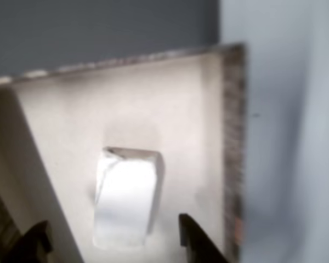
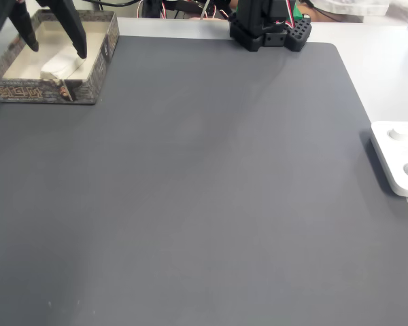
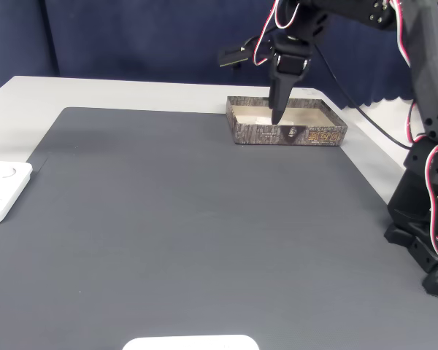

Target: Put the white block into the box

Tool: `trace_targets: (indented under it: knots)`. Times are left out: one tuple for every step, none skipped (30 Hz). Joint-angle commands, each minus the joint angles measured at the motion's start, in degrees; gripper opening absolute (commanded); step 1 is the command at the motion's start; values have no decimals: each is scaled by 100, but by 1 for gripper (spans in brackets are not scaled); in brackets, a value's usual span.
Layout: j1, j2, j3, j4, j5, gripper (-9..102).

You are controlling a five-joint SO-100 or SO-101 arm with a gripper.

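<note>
The white block (image 1: 126,197) lies flat on the floor of the box (image 1: 153,93) — apparently just set down. The fingers (image 1: 194,241) stand apart on either side of it, gripping nothing, hovering over the box.

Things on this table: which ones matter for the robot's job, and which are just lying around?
Part of the job:
block, lying in the box
box
gripper, open above it

Just lying about:
white tray
white slab
</note>
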State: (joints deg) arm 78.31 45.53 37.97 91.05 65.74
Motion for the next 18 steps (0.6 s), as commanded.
trace_targets:
  knots:
    - [-141,949,-281,-44,26,34]
    - [-158,1028,-246,-44,9,34]
    - [-176,1134,-185,-44,-9,34]
    - [-193,1248,-97,-44,-44,34]
    - [-220,1380,35,-44,-70,34]
    - [-246,1547,220,-44,-123,33]
    - [-281,1740,431,-44,-176,33]
    - [-325,1942,659,-44,-211,33]
    - [-378,2162,905,-44,-255,32]
    - [-422,2373,1151,-35,-308,31]
    - [-466,2549,1345,-35,-343,31]
    - [-501,2707,1529,-26,-387,30]
    - [-545,2839,1679,-18,-457,29]
    - [-571,2979,1828,0,-510,28]
    - [-615,3111,1978,9,-571,27]
    - [-659,3287,2153,18,-668,25]
    - [-712,3428,2312,18,-765,24]
    - [-765,3551,2461,26,-835,22]
